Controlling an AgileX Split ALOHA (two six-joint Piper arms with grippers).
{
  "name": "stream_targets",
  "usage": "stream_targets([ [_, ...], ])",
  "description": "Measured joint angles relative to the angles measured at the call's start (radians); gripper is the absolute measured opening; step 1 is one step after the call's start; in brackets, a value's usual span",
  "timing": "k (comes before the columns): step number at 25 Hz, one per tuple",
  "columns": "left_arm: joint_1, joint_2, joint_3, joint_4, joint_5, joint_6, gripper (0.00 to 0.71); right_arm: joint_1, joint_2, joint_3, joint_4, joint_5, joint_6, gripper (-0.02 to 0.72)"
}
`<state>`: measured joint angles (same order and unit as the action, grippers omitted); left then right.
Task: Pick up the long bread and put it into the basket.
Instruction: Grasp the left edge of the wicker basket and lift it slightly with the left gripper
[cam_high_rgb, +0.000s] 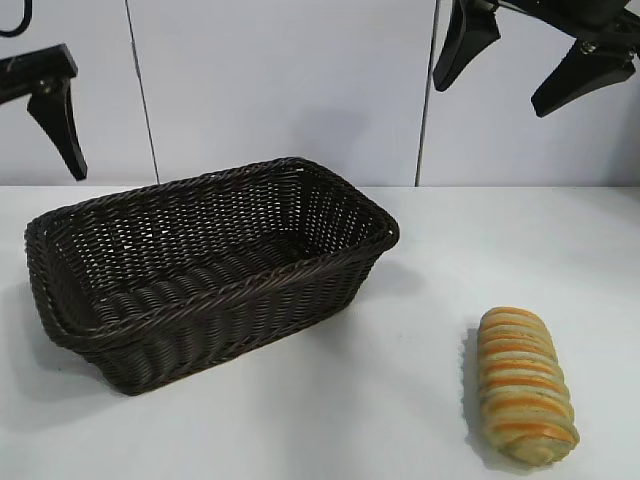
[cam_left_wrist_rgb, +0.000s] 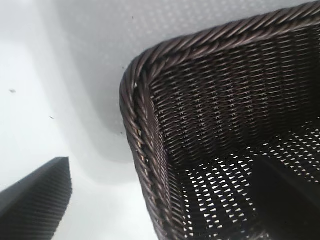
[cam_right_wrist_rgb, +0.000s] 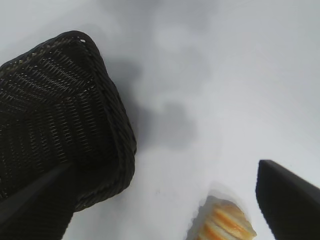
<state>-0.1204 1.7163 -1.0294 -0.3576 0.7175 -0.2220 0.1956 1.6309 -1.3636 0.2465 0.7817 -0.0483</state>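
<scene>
— Tool check, both arms?

— My right tool hangs high above the tabletop, fingers spread wide, holding nothing. My left tool is wide open too, empty, up beside the basket; only one finger shows, I think.

— And the long bread?

— Lying on the tabletop, well apart from the basket, under my right tool.

No readable text, label, brand, number or sign appears anywhere.

A white table meets a pale panelled wall with dark vertical seams
</scene>
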Motion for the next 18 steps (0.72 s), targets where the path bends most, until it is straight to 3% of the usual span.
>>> stream_targets([
  [8,0.000,0.064,0.051,-0.058,-0.090,0.061,0.694,0.000,0.000,0.000,0.000,0.000,0.000,0.695],
  [15,0.000,0.166,0.051,-0.222,-0.148,0.199,0.689,0.000,0.000,0.000,0.000,0.000,0.000,0.695],
  [17,0.000,0.171,0.051,-0.251,-0.150,0.222,0.647,0.000,0.000,0.000,0.000,0.000,0.000,0.695],
  [18,0.000,0.171,0.051,-0.258,-0.152,0.222,0.588,0.000,0.000,0.000,0.000,0.000,0.000,0.695],
])
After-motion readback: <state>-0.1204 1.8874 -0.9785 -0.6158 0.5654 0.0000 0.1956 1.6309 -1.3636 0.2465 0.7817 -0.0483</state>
